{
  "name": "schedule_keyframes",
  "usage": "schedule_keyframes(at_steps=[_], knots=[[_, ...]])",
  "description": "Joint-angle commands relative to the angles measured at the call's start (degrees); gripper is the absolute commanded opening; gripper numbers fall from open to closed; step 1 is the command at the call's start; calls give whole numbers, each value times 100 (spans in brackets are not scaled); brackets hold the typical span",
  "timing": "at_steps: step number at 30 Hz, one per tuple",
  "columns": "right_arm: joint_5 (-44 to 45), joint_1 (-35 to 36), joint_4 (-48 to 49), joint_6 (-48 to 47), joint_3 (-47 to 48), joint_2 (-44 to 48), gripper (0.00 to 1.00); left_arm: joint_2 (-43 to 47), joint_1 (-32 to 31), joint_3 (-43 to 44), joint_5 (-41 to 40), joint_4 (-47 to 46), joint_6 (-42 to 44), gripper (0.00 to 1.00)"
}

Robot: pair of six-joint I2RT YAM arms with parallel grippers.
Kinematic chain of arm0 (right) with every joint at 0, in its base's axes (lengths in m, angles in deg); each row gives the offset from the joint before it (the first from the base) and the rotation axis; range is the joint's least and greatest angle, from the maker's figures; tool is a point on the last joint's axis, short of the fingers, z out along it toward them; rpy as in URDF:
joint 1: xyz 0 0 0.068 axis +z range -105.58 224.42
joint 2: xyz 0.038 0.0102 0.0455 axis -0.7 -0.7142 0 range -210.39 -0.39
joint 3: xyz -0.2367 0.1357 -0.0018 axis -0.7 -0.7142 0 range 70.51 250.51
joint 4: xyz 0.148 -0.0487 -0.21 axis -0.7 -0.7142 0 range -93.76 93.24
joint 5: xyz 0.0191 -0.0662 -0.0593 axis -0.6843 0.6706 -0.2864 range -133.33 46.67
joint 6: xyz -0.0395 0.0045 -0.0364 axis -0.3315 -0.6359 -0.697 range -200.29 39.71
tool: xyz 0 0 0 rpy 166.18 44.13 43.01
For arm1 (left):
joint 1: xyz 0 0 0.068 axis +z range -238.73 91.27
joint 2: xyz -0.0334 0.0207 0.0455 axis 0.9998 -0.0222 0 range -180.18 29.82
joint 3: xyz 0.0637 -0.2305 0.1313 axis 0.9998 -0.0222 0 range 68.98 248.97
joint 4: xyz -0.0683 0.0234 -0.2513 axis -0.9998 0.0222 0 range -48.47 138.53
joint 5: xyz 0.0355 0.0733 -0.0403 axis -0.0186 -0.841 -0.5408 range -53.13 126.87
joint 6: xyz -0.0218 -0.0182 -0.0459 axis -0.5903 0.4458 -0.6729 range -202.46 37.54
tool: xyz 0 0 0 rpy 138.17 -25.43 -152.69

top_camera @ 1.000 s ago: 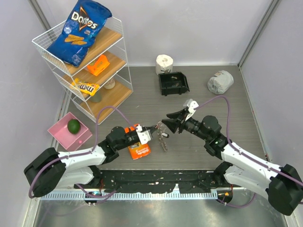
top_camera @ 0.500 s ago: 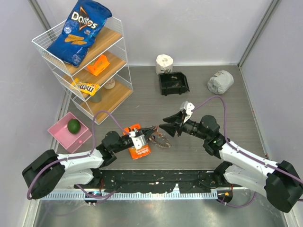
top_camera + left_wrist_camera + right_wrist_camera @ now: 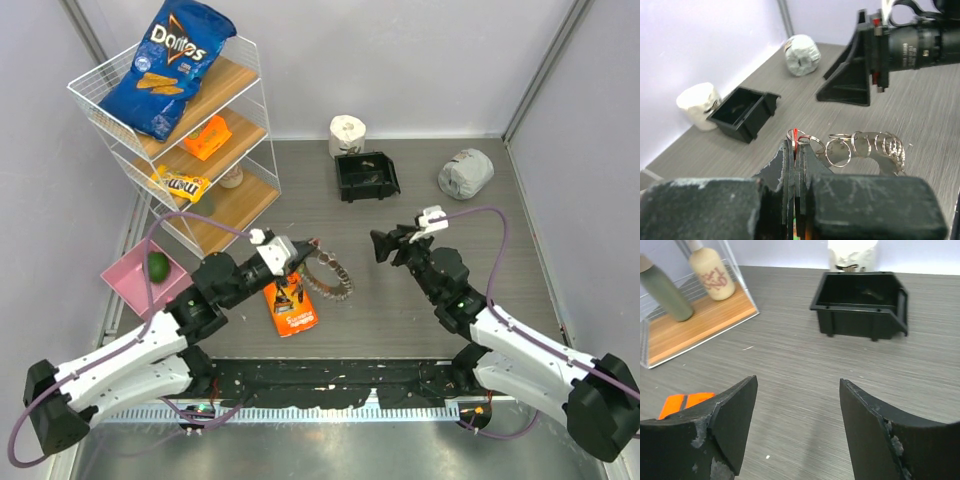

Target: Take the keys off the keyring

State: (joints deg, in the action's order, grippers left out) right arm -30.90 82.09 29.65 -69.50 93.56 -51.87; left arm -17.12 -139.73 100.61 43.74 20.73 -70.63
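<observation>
Gripping the keyring point(image 3: 328, 277) at one end with the left end effector point(image 3: 796, 152), pressed fully together on a thin red sliver that looks like the red key point(image 3: 795, 134). Sits over the middle of the tabletop point(image 3: 420, 330), between the two arms and just beside an orange packet point(image 3: 290, 308); cannot tell whether the far end rests on the surface or hangs just above it. Faces the right end effector point(image 3: 382, 244), spread wide and holding nothing, near the keyring but apart from it. Looks early in the task, as a judgement: shows a row of small split rings point(image 3: 840, 150) threaded along the band, shows no key lying loose on the tabletop, and gives a faint view of something small and light inside the black bin point(image 3: 365, 177). Leaves, most likely, nearly all of the removal to do, with the other keys too small to make out one by one. Runs in the top view as a nearly closed loop from the left tips down and to the right, long axis diagonal, free end curling back toward the left tips. Stretches in the left wrist view to the right of the tips, roughly level.
</observation>
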Motion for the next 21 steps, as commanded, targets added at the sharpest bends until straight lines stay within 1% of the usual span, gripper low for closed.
schedule_keyframes(at_steps=[1,2,3,5,6,7,8,9,11,13,15,18,19,21], knots=[[492,-111,328,-49,-282,411,73,272,3,825,-767,2340,-630,0],[-277,-111,634,-172,-336,481,73,325,-6,931,-706,2578,-569,0],[-598,-111,802,-234,-440,490,74,387,-6,1010,-453,2746,-507,0],[-1651,-119,1067,-279,-503,516,74,484,3,1264,-284,3290,-446,0],[-1856,-111,1155,-261,-494,499,75,501,-6,1440,-257,3580,-428,0],[-2310,-119,1208,-261,-494,482,74,510,3,1598,-257,3913,-393,0],[-2558,-111,1321,-244,-477,421,74,501,-6,1835,-248,4186,-332,0],[-3109,-102,1383,-235,-451,376,75,493,-6,1976,-231,4467,-235,0],[-3700,-111,1568,-182,-380,166,74,519,3,2223,-73,4873,-25,0],[-4044,-111,1621,-95,-275,-28,73,528,11,2460,365,5259,361,0],[-4430,-111,1665,2,-178,-151,69,467,11,2654,743,5751,880,0],[-4837,-111,1910,143,-117,-204,67,186,38,2926,1428,6349,1513,0],[-4994,-111,1998,230,-99,-213,65,107,38,2979,1526,6438,1628,0],[-5145,-111,1991,283,15,-213,64,-34,38,3085,1615,6535,1778,0]])
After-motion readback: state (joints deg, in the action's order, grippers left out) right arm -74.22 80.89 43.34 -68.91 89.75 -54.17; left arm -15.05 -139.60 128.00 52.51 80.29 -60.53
